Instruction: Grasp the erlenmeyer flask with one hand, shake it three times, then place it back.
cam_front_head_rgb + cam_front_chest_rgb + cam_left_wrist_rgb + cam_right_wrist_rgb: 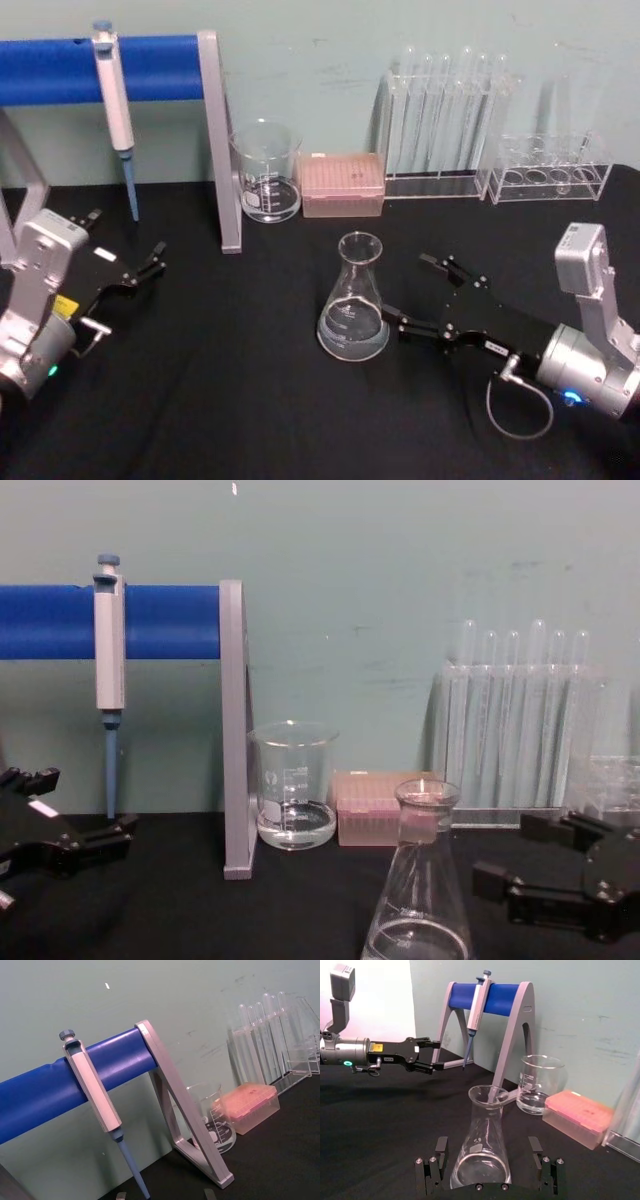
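Observation:
The clear erlenmeyer flask (352,300) stands upright on the black table, near its middle. My right gripper (408,288) reaches in from the right, open, its fingertips short of the flask's upper body. In the right wrist view the flask (483,1145) rises between the two spread fingers (441,1146), with a gap on each side. From the chest the flask (420,890) is low in the middle and the right gripper (520,852) is beside it. My left gripper (128,240) is open and holds nothing, parked at the left by the pipette stand.
Behind the flask a glass beaker (267,172) holds a little liquid, beside a pink tip box (342,185). A test tube rack (445,120) and a low clear rack (552,172) stand at the back right. The blue-barred stand (222,140) with a hanging pipette (118,110) is at the back left.

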`<state>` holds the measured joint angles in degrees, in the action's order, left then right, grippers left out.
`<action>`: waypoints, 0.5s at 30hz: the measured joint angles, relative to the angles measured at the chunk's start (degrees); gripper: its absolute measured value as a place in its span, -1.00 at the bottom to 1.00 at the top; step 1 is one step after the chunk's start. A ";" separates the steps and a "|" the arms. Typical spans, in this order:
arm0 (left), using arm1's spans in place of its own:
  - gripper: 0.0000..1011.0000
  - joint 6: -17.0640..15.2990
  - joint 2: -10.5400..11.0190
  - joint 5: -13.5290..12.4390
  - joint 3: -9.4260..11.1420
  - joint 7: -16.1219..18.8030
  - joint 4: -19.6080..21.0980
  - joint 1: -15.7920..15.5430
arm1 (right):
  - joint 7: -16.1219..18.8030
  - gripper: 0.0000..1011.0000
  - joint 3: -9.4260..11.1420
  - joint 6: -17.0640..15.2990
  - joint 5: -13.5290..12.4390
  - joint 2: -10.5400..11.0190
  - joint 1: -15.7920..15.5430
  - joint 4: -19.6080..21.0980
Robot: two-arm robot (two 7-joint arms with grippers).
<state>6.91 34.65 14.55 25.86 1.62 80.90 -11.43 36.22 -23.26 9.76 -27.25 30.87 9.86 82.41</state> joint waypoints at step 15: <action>0.98 0.00 0.00 0.00 0.00 0.00 0.00 0.00 | 3.30 0.98 -2.00 0.34 -0.51 -3.26 5.09 -6.08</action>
<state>6.91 34.65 14.55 25.86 1.62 80.90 -11.43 39.52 -25.26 10.10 -27.77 27.61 14.95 76.33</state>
